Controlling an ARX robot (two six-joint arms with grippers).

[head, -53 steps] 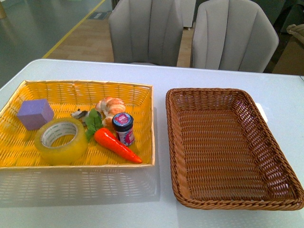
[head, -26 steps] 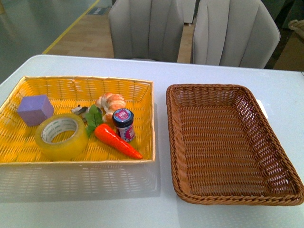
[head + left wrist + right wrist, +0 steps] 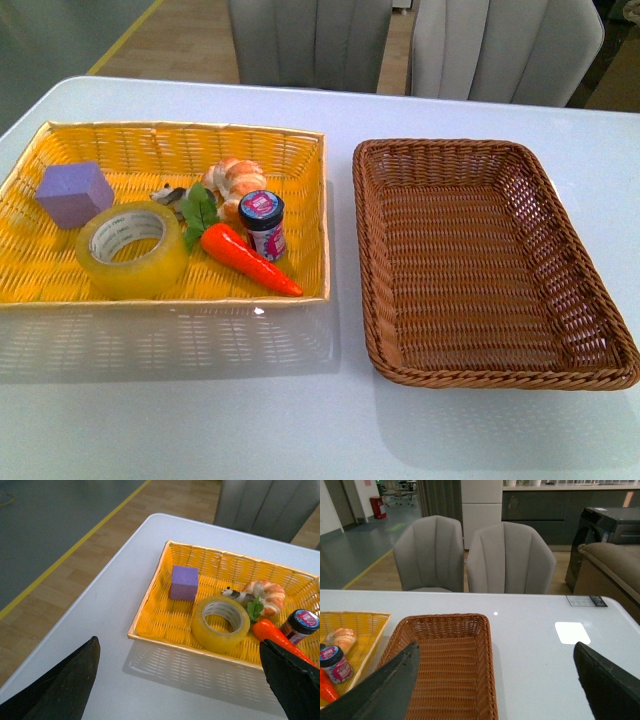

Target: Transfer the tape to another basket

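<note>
Tape lying flat in the yellow basket, both claws spread wide.
Front view: the roll rests on one flat face with its core hole facing up and its axis upright, near the basket's front-left corner, between a purple block and a carrot. The brown basket stands just to the right on the table. Left wrist view: the left claw gapes wide, well apart from the tape. Right wrist view: the right claw gapes wide, gripping nothing, with the brown basket ahead of it.
</note>
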